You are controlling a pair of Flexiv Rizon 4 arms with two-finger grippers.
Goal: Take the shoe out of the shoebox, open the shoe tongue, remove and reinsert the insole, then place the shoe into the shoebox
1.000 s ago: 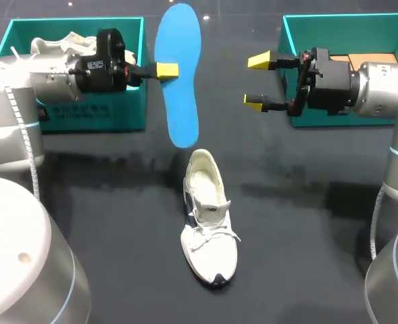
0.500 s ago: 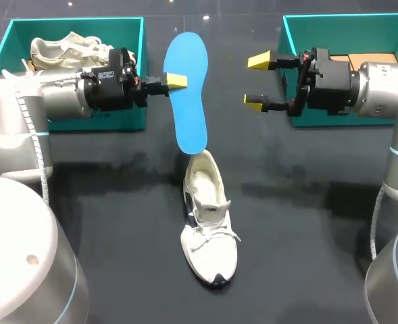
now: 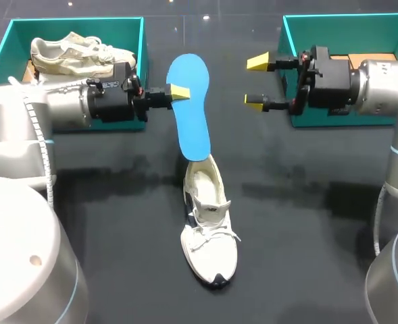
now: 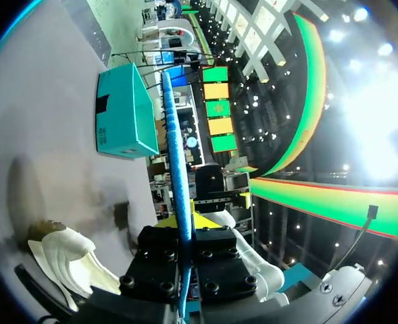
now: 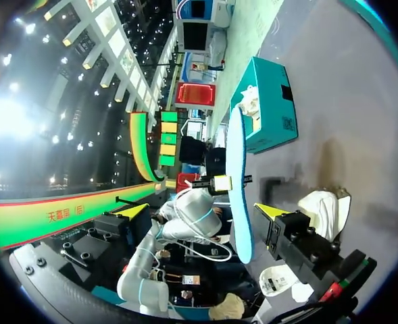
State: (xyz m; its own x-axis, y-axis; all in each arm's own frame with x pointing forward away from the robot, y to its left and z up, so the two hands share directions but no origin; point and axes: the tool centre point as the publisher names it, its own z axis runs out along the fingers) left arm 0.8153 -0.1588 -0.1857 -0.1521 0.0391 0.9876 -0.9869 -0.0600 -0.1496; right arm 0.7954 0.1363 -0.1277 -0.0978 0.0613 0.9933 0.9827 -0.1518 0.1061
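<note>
Dark tabletop (image 3: pixel 307 229) below me carries the white shoe (image 3: pixel 209 223) at its middle, toe toward the near edge, outside both boxes. My left gripper (image 3: pixel 178 92) is clamped on the edge of the blue insole (image 3: pixel 190 108). The insole hangs wide end up, its lower tip at the shoe's heel opening; I cannot confirm contact. My right gripper (image 3: pixel 256 82) stands with fingers spread, just beside the right shoebox (image 3: pixel 334 20). A second shoe (image 3: pixel 70 54) lies in the left shoebox (image 3: pixel 84 25).

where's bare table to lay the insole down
Bare table both sides of the white shoe, up to the left shoebox and right shoebox. Crowded between the boxes: left tool holding the blue insole, right tool open.
</note>
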